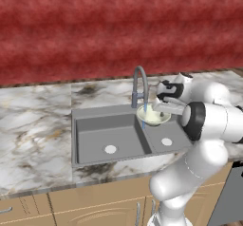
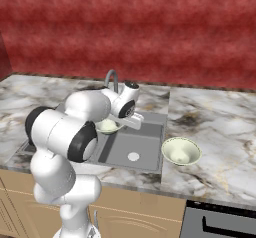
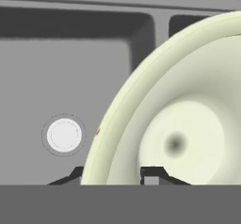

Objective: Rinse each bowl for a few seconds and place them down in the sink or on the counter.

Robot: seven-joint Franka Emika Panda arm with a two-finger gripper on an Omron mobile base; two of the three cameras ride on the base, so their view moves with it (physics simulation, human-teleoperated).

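Gripper: the gripper (image 3: 117,176) is clamped on the rim of one bowl; in the hand view one dark finger tip (image 3: 151,173) sits inside the bowl's wall and the other shows outside it, with the rim between them.
Held bowl: the held bowl (image 1: 153,116) hangs in the air over the sink, just under the tip of the faucet, above the divider between the two basins; it is tilted a little and its hollow faces up.
Water: a thin blue stream (image 1: 144,110) runs from the faucet spout down at the near-left edge of the held bowl.
Faucet: the curved grey faucet (image 1: 139,85) stands at the back edge of the sink, just behind the held bowl.
Sink: the grey double-basin sink (image 1: 95,137) lies below the held bowl; a round white drain (image 1: 110,149) sits in the left basin and another in the right basin.
Second bowl: the second bowl (image 2: 181,150) stands upright on the counter, just beside the sink's right edge, well apart from the gripper.
Counter: the marbled counter (image 2: 220,127) surrounds the sink on all sides.
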